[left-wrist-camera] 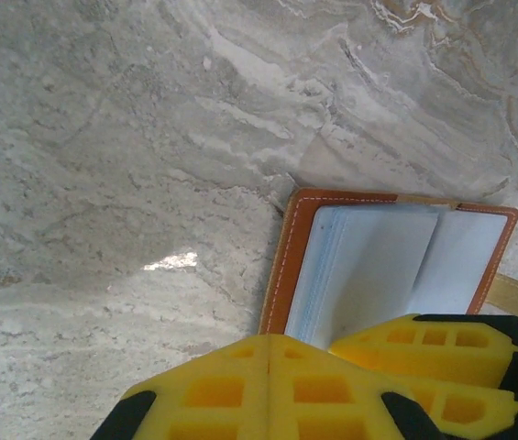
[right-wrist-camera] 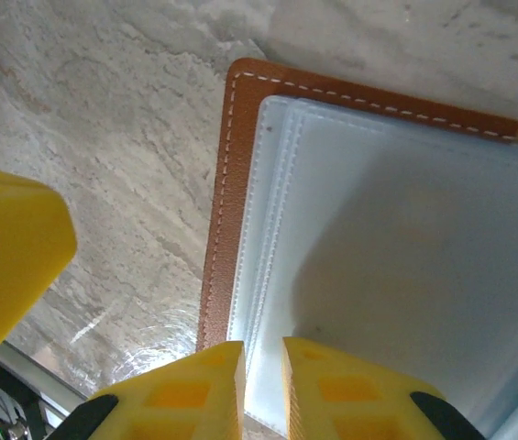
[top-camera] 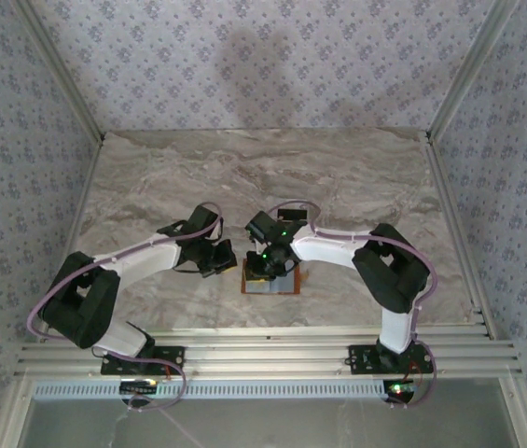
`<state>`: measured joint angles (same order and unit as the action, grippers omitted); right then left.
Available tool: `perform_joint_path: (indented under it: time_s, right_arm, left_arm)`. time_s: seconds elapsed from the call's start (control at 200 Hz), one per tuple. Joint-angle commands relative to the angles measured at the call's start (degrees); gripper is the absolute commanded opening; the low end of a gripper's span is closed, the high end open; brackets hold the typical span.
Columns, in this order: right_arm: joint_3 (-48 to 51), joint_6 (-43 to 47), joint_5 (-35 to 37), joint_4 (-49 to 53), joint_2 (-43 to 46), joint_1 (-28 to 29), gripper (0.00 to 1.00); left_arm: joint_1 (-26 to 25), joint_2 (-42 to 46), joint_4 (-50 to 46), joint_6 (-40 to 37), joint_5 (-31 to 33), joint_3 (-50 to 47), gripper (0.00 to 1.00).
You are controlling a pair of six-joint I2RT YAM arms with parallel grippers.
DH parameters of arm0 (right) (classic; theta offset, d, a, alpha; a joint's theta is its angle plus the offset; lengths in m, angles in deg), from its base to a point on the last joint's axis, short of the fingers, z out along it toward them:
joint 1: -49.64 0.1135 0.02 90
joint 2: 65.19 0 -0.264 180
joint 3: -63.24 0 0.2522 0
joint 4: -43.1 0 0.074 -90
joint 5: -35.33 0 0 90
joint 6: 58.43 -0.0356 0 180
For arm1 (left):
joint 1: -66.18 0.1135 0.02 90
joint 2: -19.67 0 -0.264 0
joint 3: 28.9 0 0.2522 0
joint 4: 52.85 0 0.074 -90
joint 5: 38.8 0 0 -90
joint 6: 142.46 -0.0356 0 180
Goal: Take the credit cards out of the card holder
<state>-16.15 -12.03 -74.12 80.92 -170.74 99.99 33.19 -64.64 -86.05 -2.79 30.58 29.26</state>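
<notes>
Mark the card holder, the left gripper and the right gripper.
card holder (right-wrist-camera: 225,183): right wrist view, on its brown stitched leather border.
left gripper (left-wrist-camera: 269,356): left wrist view, at the seam between its yellow fingertips.
right gripper (right-wrist-camera: 263,357): right wrist view, in the gap between its yellow fingertips.

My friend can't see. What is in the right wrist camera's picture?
An open brown card holder lies on a grey marble table, its pale blue plastic sleeves facing up. At the bottom, the right pincer has its two yellow fingertips nearly together over the sleeves' edge.
</notes>
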Motion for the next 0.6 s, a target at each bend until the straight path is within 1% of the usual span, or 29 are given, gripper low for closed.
perform_joint_path:
  time_s: [0.0, 0.11, 0.245, 0.6]
  right_arm:
    - [0.38, -0.44, 2.63, 3.31, -0.37, 0.49, 0.19]
    - [1.65, -0.55, 3.6, 3.89, 1.15, 0.63, 0.2]
    - [2.51, -0.57, 5.2, 5.38, 2.5, 0.63, 0.27]
    - [3.31, -0.66, 7.56, 7.41, 4.44, 0.62, 0.32]
  left_arm:
    - [0.11, 1.41, 0.13, -1.07, -1.78, -0.02, 0.06]
    - [-0.1, 1.33, 0.54, -0.89, -2.22, -0.19, 0.06]
    - [-0.89, 0.53, 1.21, -0.42, -2.76, 0.15, 0.06]
    - [-4.65, -3.6, 4.13, 1.72, -3.76, 1.99, 0.06]
